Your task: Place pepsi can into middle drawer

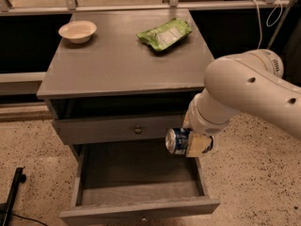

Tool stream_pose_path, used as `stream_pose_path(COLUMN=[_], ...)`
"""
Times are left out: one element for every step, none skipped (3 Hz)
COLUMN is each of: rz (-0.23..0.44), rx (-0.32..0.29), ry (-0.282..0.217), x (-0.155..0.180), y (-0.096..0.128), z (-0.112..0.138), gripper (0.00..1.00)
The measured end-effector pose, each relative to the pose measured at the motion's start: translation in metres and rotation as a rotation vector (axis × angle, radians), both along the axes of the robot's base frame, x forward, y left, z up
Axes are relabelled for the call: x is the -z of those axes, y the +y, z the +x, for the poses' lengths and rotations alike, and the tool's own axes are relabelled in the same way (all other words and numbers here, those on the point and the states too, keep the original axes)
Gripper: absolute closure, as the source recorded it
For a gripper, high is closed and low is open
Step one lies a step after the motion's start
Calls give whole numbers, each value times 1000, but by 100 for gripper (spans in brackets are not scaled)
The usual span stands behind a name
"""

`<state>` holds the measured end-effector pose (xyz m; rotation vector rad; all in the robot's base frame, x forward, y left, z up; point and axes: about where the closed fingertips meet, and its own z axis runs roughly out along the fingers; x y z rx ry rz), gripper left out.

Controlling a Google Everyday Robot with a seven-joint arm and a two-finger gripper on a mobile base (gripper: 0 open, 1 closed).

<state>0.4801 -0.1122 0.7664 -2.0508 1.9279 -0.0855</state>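
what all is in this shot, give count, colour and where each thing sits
pepsi can: 1, blue with a silver end, held on its side over the right part of the open drawer
middle drawer: 1, grey, pulled open at the bottom of the cabinet
upper drawer: 1, grey with a dark knob, shut, just under the top
cabinet: 1, grey, centre of view
bowl: 1, cream, back left of the cabinet top
snack bag: 1, green, back right of the cabinet top
arm: 1, white, reaching in from the right
gripper: 1, tan, at the arm's end, jaws shut on the pepsi can
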Motion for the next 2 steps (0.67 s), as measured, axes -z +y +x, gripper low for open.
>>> stream_pose_path(rz=[-20,-29], rx=[85,105], ry=[51,112], x=[71,179], y=[-14,-8], z=[6,1], gripper=[100,100])
